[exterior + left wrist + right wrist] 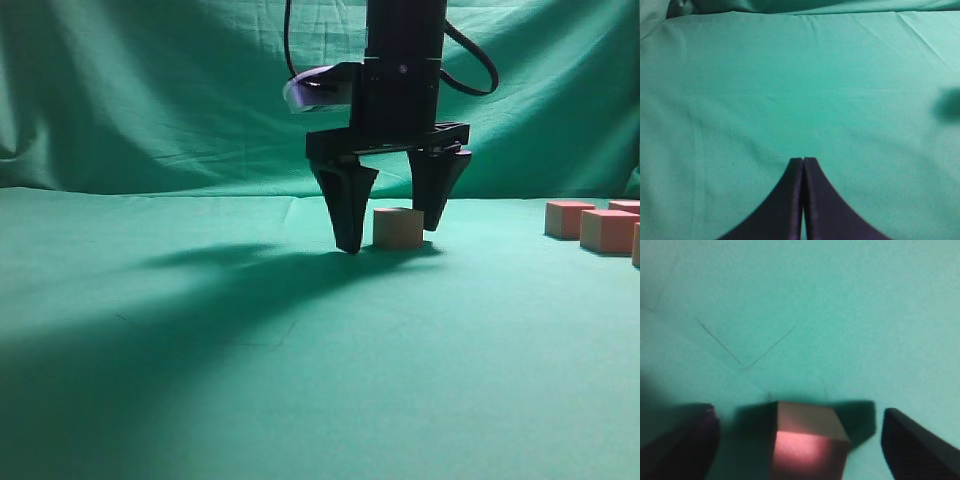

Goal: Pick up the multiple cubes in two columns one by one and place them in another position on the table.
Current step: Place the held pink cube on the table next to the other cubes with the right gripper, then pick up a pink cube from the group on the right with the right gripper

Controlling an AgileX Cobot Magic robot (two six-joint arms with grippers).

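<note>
One cube (398, 227) stands on the green table (300, 380) between the fingers of my right gripper (392, 228), which is open with a gap on each side of it. From the right wrist, the same cube (807, 442) shows a pink top and tan side, with a dark finger (682, 440) at left and another at right, both apart from it. More cubes (597, 227) sit at the right edge of the exterior view. My left gripper (803, 160) is shut over bare cloth, holding nothing.
A draped green backdrop (150, 90) hangs behind the table. The arm casts a wide shadow (150, 330) across the left and front of the cloth. Faint creases (740, 352) run through the cloth ahead of the right gripper.
</note>
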